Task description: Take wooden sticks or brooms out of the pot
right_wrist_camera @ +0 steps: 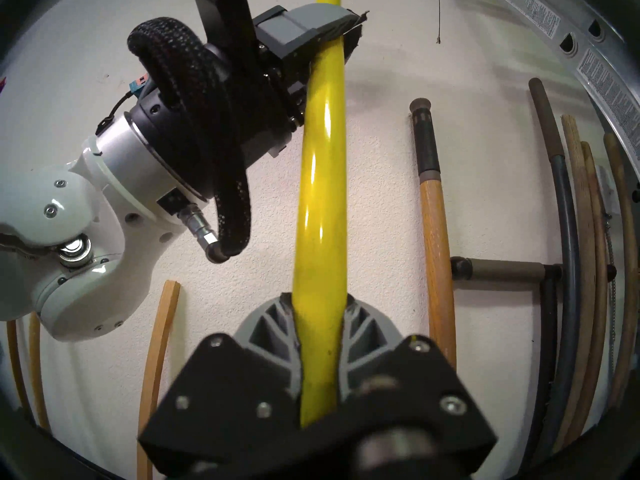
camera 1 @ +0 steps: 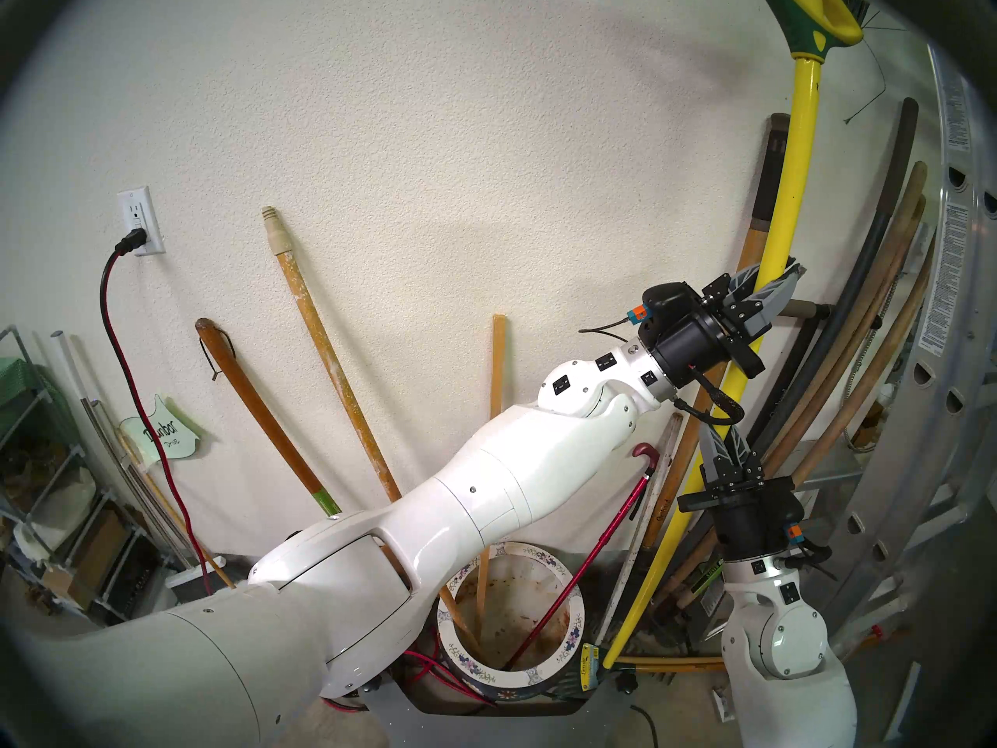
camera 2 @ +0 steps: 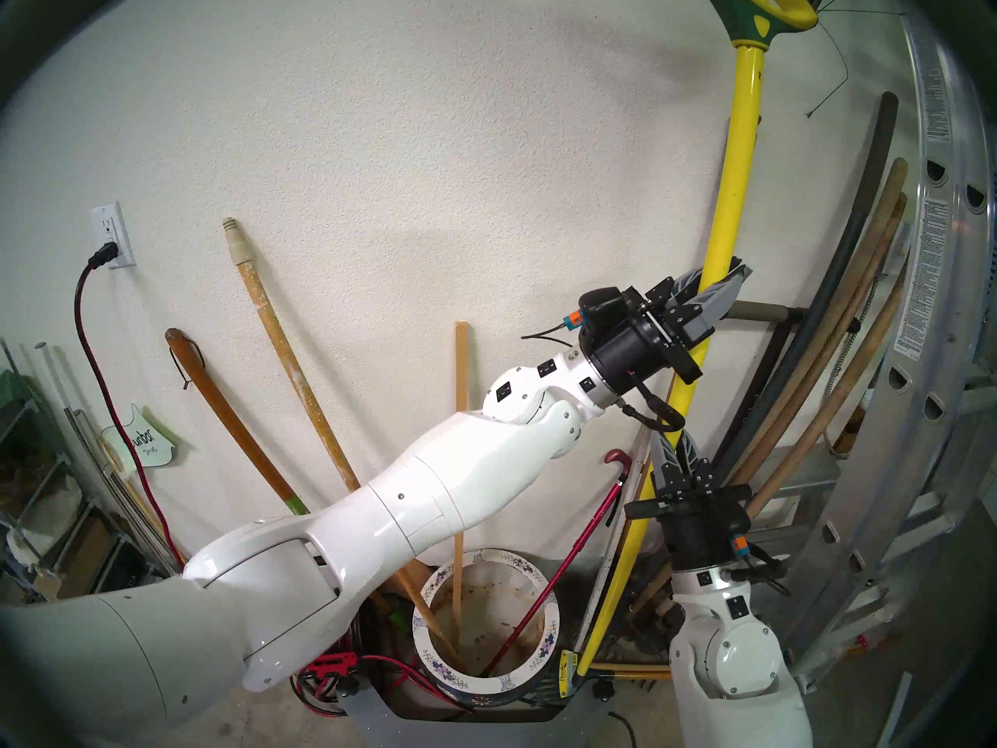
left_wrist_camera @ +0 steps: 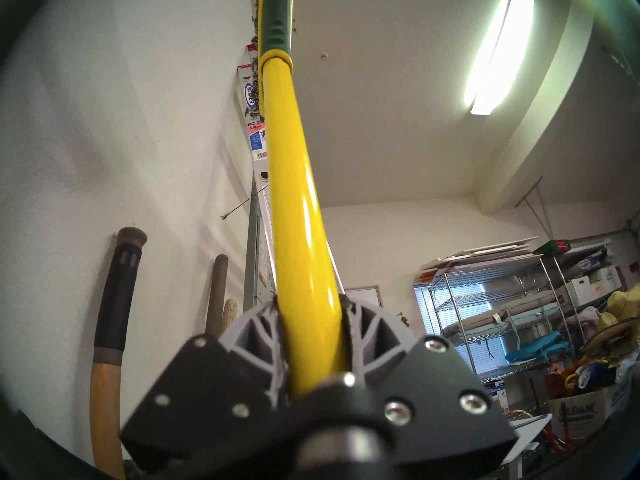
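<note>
The broom has a long yellow pole (camera 1: 793,164) and a yellow-and-green head (camera 1: 809,18) at the top right, with black bristles at the frame edge. Both grippers are shut on the pole. My left gripper (camera 1: 771,280) holds it higher up and my right gripper (camera 1: 720,439) lower down. The pole's lower end (camera 1: 609,658) is outside the pot (camera 1: 453,644), just to its right. The white flowered pot still holds a pale stick (camera 1: 323,353), a thin square stick (camera 1: 496,385) and a red cane (camera 1: 609,531). The wrist views show each gripper's fingers (left_wrist_camera: 252,334) (right_wrist_camera: 363,327) pressed on the pole.
Several tool handles (camera 1: 863,353) lean on the wall at the right, close behind the broom pole. An aluminium ladder (camera 1: 960,299) stands further right. A wire shelf (camera 1: 32,461) is at the left, and a red-black cord (camera 1: 116,342) hangs from a wall outlet.
</note>
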Tool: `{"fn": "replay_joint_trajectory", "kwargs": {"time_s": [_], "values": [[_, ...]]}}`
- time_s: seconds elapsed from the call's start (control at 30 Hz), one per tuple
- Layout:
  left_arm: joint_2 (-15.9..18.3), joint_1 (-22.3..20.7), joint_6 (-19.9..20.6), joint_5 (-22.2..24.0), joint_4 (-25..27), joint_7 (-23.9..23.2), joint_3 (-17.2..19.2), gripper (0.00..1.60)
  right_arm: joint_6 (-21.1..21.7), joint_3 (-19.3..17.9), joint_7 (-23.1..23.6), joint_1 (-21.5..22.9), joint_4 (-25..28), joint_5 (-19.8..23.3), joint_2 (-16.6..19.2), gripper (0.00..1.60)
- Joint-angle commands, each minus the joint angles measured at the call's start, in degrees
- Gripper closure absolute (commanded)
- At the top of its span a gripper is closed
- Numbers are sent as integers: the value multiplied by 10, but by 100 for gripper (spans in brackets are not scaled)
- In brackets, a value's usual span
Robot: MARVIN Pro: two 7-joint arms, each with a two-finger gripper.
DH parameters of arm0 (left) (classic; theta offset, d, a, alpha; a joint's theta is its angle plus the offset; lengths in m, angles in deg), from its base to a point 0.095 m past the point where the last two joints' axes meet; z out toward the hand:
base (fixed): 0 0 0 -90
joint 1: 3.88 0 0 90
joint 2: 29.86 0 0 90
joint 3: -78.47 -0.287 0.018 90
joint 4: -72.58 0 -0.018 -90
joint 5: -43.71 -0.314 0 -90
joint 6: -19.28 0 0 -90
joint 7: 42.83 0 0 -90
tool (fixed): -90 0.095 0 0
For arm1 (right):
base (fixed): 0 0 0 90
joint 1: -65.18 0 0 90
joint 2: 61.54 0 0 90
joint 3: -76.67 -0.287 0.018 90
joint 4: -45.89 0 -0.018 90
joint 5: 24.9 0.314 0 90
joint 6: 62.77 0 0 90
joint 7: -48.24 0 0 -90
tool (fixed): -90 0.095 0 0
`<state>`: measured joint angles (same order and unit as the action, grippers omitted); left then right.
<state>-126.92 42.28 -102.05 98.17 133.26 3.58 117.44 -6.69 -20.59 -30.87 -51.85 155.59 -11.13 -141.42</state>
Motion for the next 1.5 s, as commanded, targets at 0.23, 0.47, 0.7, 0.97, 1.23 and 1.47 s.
{"fn": "replay_joint_trajectory", "kwargs": {"time_s": [0.23,0.47,0.7,0.97,1.23,1.47], "values": [[4,16,-18,3,-59,-6,-7,160,-46,4,2,4,-3,-7,-14,160],[5,23,-29,9,-76,-14,-8,160,-52,-2,3,6,-13,-11,-18,160],[7,23,-36,4,-94,-24,-19,160,-63,-2,6,8,-29,-17,-26,160],[10,4,-50,-10,-111,-31,-24,160,-79,18,7,16,-48,-34,-45,160],[9,-11,-73,-19,-129,-26,-21,160,-78,38,1,58,-77,-70,-56,160],[7,-14,-102,-26,-141,-20,-16,160,-71,42,-7,92,-109,-100,-56,160]]}}
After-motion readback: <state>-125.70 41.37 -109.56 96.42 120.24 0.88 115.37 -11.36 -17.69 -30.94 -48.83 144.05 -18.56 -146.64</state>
